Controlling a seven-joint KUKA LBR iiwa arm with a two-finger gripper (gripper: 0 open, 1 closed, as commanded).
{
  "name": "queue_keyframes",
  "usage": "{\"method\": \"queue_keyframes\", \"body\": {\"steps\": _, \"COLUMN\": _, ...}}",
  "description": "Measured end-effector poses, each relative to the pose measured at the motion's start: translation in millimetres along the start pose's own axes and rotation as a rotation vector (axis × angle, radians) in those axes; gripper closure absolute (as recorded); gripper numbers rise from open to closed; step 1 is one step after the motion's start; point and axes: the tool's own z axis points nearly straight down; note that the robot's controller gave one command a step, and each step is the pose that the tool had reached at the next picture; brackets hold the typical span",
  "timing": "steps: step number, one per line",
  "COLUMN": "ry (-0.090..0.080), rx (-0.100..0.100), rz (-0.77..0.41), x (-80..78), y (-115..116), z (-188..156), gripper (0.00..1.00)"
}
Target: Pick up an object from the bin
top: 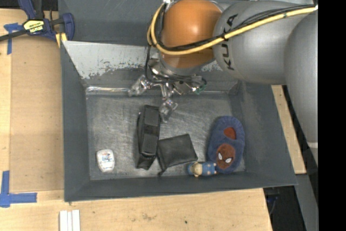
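Blue slipper [226, 143] (Spider-Man face) btm right, white item [105, 160] btm left

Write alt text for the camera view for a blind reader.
The arm's gripper hangs near the back of the grey bin, by the far end of a long black case. Nearby lie a black pouch, a blue Spider-Man slipper, a small figurine and a white item.

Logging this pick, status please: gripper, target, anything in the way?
Gripper low in the bin, by the upper end of a long black case. Black pouch lies against the case's lower end. Blue slipper apart.
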Motion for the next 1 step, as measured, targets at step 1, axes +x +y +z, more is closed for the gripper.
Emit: {"method": "queue_keyframes", "body": {"steps": 1, "ry": -0.007, "rx": 0.003, "rz": -0.118, "x": 22.8, "y": 3.2, "z": 30.3, "gripper": 0.0}}
